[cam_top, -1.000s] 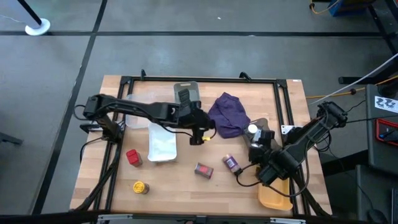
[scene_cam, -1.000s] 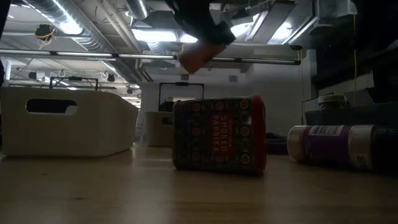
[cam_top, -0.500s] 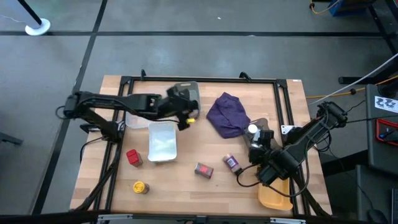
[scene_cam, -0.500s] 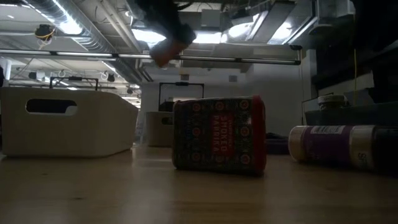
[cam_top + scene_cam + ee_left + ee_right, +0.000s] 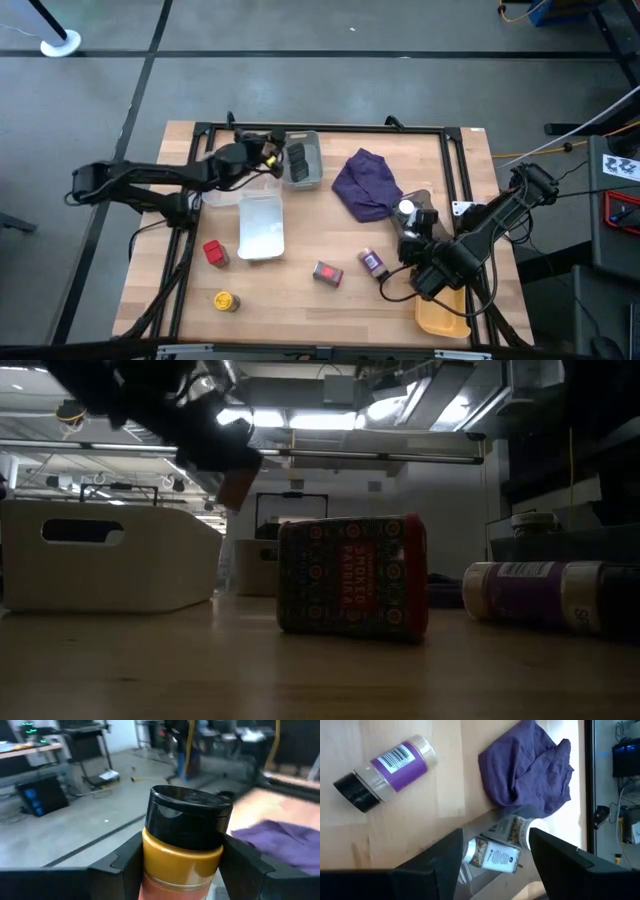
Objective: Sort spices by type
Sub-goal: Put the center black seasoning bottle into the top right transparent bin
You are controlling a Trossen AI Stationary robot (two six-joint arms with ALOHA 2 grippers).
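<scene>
The left arm reaches from the table's left edge toward the far side, its left gripper point(image 5: 262, 152) raised above the table point(image 5: 300, 300) beside the grey tray point(image 5: 303, 160). Its jaws pinch an orange jar point(image 5: 182, 845) with a black cap, held upright; in the low view the jar point(image 5: 236, 488) shows only as a dim reddish shape under the dark arm. The right arm is raised over the near right corner, folded back over the yellow tray point(image 5: 440, 318), with the right gripper point(image 5: 418, 240) beside a white-capped jar point(image 5: 406, 210) in a clear tray point(image 5: 485, 827). Its jaws stand spread with nothing between them.

A red tin point(image 5: 214, 252) and a yellow jar point(image 5: 226, 300) sit near the left front; a patterned red tin point(image 5: 327, 273) lies mid-table, and a purple-labelled jar point(image 5: 385, 767) lies on its side nearby. A purple cloth point(image 5: 367, 185) is bunched beyond it. What the grey tray holds is too dark to make out. The white tray point(image 5: 261, 226) sits left of centre.
</scene>
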